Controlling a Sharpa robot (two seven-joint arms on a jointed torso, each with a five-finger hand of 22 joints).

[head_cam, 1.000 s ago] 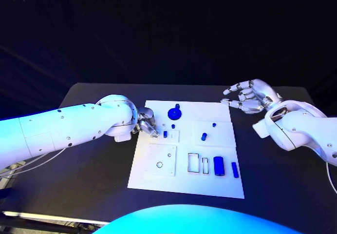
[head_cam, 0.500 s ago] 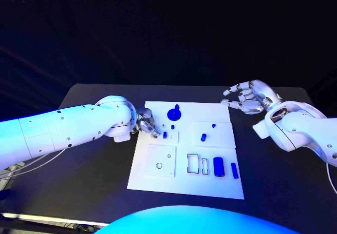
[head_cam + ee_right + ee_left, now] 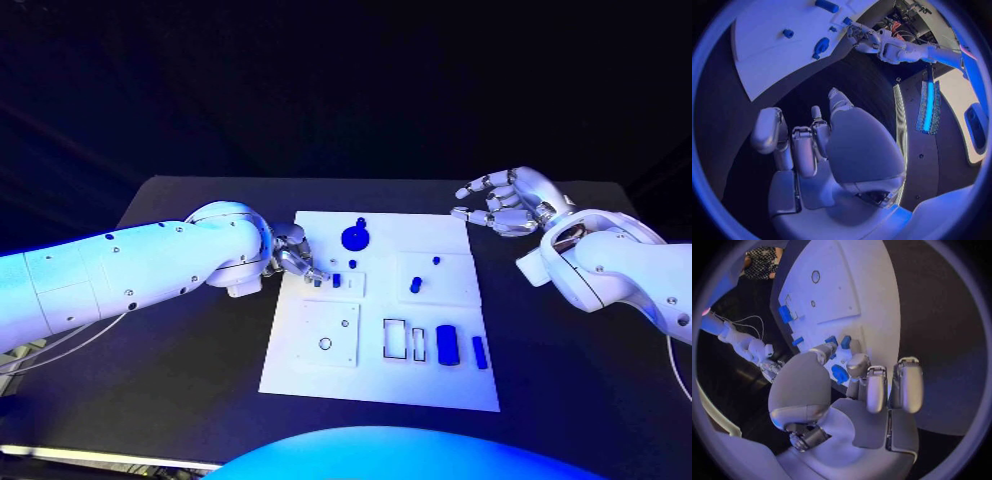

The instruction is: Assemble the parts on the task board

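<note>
Counter [image 3: 173,350] black, white board [image 3: 378,375] in the middle of it, long axis running away from me. My left robot hand [image 3: 294,253] sits at the board's left edge on the far half; my right robot hand [image 3: 502,203] hovers off the far right corner, over bare counter. Left is clearly nearer the work.

Key relation: small blue peg [image 3: 336,281] lies just to the inboard side of my left fingertips [image 3: 859,365], on the small raised square. Wrist view shows a blue piece [image 3: 839,374] right at those fingertips, apparently pinched, but I cannot tell for sure whether it's held or only touched.

Right robot hand: fingers loosely curled and apart, holding nothing.

Other parts: blue round knob [image 3: 356,235] at the far end, blue block [image 3: 447,343] and thin bar [image 3: 479,351] near the right near corner, empty slots [image 3: 394,338] beside them.
</note>
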